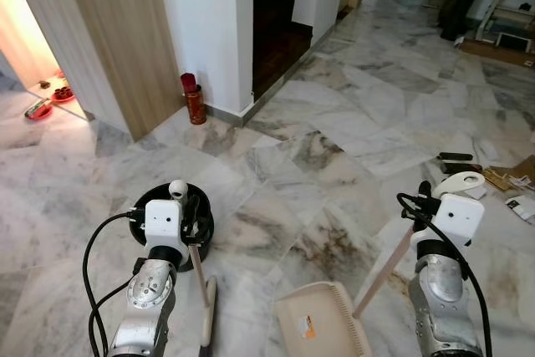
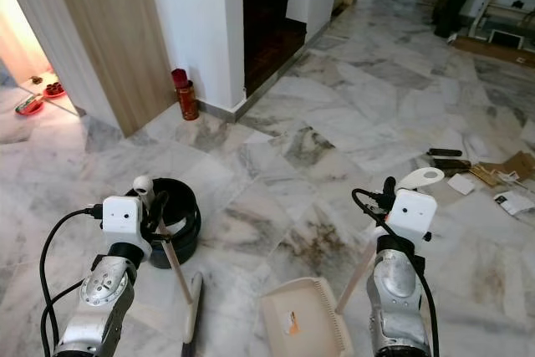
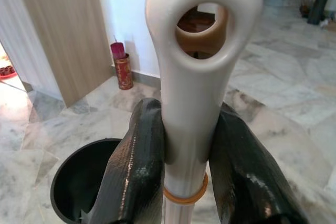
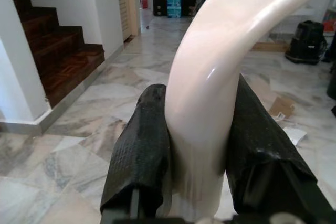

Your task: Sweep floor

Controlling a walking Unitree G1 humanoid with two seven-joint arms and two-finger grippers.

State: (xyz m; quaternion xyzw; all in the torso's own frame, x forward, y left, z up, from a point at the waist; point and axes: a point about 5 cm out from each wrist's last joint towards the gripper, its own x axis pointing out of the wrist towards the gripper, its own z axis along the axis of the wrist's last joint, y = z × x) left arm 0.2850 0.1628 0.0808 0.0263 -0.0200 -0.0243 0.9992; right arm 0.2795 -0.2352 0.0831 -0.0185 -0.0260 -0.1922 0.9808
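Since sweeping needs both tools, the left pincer (image 3: 184,171) is clamped on the broom (image 1: 205,303) at 7 o'clock. The right pincer (image 4: 202,166) is clamped on the dustpan (image 1: 322,323) handle at 5 o'clock, pan resting on the floor (image 1: 334,123).

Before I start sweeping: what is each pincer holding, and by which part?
Left pincer grips the broom by its handle top; right pincer grips the dustpan by its curved handle end.
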